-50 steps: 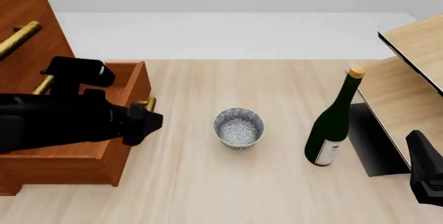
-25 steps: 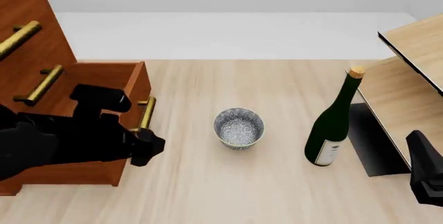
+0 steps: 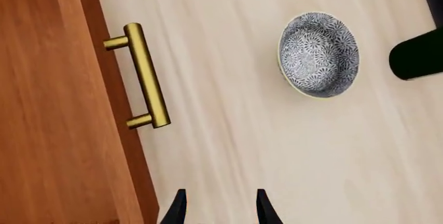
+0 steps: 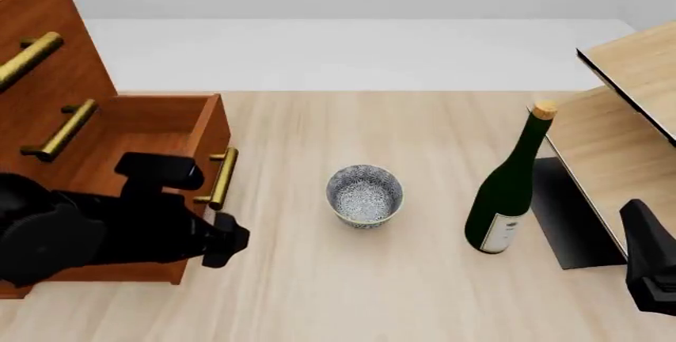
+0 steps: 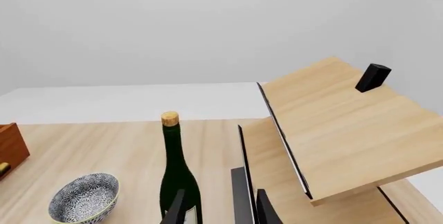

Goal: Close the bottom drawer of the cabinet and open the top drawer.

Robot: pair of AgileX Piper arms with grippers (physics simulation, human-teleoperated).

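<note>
Left hand [image 4: 224, 241] at the near corner of the pulled-out bottom drawer [image 4: 138, 191], fingers parted and empty, right hand [image 5: 218, 211] likewise apart, patterned bowl [image 4: 365, 194] and green bottle [image 4: 505, 191] mid-tabletop [image 4: 317, 294], cabinet [image 4: 43, 65] far left, top drawer [image 4: 27, 57] shut.

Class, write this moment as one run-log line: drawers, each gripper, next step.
bottom drawer: open | top drawer: shut | left gripper: open, empty, beside bottom handle | right gripper: open, idle | next: push bottom drawer shut
</note>
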